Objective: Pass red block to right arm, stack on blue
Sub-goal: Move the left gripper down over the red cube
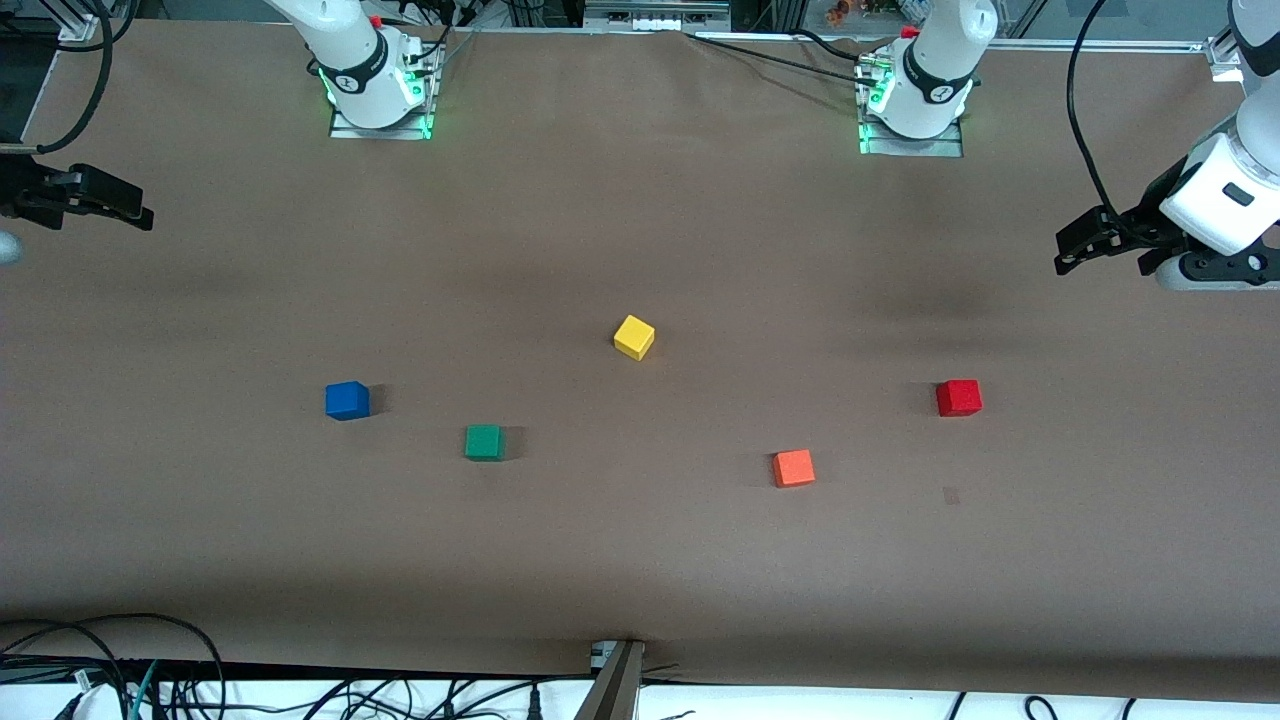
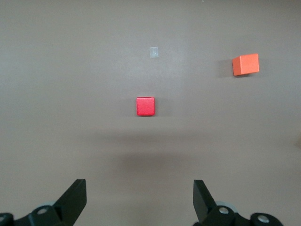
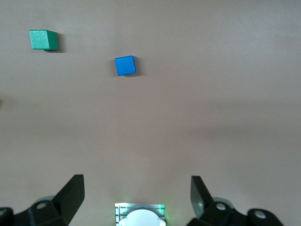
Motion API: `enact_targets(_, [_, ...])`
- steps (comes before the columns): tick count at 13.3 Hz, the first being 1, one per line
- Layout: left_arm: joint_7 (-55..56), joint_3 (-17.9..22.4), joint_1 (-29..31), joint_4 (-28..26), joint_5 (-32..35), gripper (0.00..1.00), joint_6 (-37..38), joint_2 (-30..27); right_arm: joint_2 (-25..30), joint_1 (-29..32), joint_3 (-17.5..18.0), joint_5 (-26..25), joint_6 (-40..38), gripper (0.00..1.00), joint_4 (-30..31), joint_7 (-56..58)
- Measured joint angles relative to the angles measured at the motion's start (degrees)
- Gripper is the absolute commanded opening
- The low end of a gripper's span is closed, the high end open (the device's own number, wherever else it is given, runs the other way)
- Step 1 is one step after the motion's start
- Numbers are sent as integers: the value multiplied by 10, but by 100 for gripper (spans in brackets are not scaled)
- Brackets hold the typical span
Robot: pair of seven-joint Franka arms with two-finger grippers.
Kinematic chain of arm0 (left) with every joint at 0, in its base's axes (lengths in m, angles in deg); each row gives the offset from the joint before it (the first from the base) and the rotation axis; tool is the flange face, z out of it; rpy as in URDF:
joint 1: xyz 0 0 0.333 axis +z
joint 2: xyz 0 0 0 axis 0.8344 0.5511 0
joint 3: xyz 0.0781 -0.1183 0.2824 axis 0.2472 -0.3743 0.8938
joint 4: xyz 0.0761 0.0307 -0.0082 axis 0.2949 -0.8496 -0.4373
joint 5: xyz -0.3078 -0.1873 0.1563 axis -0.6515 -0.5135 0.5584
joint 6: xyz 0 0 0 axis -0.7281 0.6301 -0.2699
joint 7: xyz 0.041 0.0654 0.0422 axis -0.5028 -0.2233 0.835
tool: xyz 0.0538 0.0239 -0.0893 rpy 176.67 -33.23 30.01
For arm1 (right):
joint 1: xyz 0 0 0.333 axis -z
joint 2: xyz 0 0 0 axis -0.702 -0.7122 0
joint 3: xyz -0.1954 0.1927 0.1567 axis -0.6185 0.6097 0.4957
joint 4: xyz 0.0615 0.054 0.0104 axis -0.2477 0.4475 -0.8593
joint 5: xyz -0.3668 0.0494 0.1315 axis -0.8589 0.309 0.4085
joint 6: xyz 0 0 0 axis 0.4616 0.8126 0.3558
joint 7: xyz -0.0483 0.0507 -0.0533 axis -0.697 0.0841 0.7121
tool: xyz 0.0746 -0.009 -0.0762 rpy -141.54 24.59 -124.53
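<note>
- The right gripper (image 1: 140, 215) hung in the air over the table edge at the right arm's end, its black fingers (image 3: 70, 195) spread wide apart and holding nothing (the right wrist view showed only table and a white arm base between them).
- The blue cube (image 1: 347, 400) sat flat on the table toward the right arm's end, a small matte block with crisp edges; in the right wrist view it (image 3: 125, 65) lay near the green cube (image 3: 43, 39), the two apart.
- The green cube (image 1: 484, 441) rested a little nearer the front camera than the blue one, beside it toward the middle of the table.
- The yellow cube (image 1: 634, 336) stood about mid-table, turned corner-on, farther from the front camera than the other cubes.
- The orange-red cube (image 1: 793, 467) lay nearest the front camera, between the green cube and the red block.
- The red block (image 1: 959, 397) sat untouched on the table toward the left arm's end; in the left wrist view it (image 2: 145, 106) lay well clear of the fingers (image 2: 73, 200).
- The left gripper (image 1: 1068, 255) hovered over the table's edge at the left arm's end, likewise wide open and empty.
- The table (image 1: 640, 560) wore a smooth brown covering (softly shadowed in places); loose black cables (image 1: 200, 690) trailed along the edge nearest the front camera.
</note>
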Motion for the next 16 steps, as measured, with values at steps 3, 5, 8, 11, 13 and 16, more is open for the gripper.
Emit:
enact_targets(3, [-7,1,0,1,0,100,0,0,0,0,0,0,0,100,0,0])
enact_targets(5, [-7,1,0,1,0,100,0,0,0,0,0,0,0,100,0,0])
enact_targets(8, [-7,1,0,2,0,100,2,3,0,0,0,0,0,100,0,0])
enact_targets(11, [-7,1,0,3,0,100,27,14,0,0,0,0,0,100,0,0])
enact_targets(13, [-9,0,0,3,0,100,38,21,0,0,0,0,0,100,0,0])
enact_targets(16, [-14,-2,0,2,0,100,37,38,0,0,0,0,0,100,0,0])
